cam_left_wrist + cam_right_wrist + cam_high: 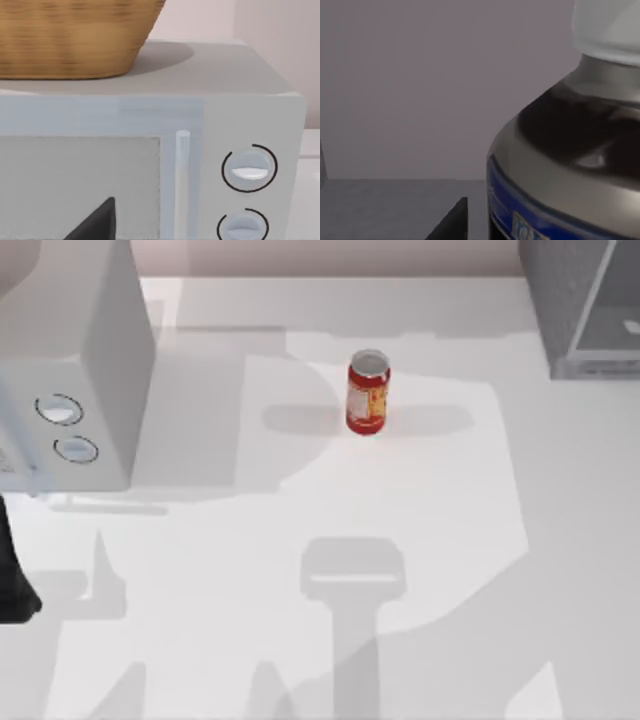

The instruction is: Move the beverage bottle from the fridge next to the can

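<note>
**Jaws at the bottle inside the fridge, grip unconfirmed**

Jaws of the right gripper sit low and just beside the beverage bottle, though whether they are spread or pinching it cannot be told from the wrist view. The bottle stands upright close ahead of them, its white cap above and its blue label band level with the dark tip, with the grey inner wall of the fridge behind. The can waits upright on the open table, well apart from the jaws and outside the fridge.

The step in hand appears to be securing the bottle. It would go best with the jaws squared around the body at the label, below the sloping shoulder, then a straight, level withdrawal that keeps the bottle upright and clear of the cabinet walls.

The left gripper is parked before the two-dial appliance, which carries a wicker basket.
</note>
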Robot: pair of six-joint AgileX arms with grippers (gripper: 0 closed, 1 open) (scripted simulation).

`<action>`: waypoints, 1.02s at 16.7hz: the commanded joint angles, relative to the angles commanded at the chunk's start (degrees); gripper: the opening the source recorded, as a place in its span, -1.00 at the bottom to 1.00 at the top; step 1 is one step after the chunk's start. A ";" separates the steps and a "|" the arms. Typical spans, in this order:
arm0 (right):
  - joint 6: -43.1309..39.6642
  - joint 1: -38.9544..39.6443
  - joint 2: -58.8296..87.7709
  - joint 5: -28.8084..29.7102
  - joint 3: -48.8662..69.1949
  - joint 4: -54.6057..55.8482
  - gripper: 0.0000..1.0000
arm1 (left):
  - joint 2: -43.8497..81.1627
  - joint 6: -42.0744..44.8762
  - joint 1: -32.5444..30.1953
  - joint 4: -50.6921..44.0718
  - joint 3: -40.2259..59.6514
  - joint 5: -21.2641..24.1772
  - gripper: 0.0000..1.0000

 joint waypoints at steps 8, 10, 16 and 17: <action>0.00 0.00 0.00 0.00 0.00 0.00 -0.96 | 0.00 0.00 0.00 0.00 0.00 0.00 1.00; 0.00 0.00 0.00 0.00 0.00 0.00 -1.00 | 0.00 0.00 0.00 0.00 0.00 0.00 1.00; 0.00 0.00 0.00 0.00 0.00 0.00 -1.00 | 0.00 0.00 0.00 0.00 0.00 0.00 1.00; 0.08 -0.18 -0.08 -0.02 -0.03 0.00 -1.00 | 0.00 0.00 0.00 0.00 0.00 0.00 1.00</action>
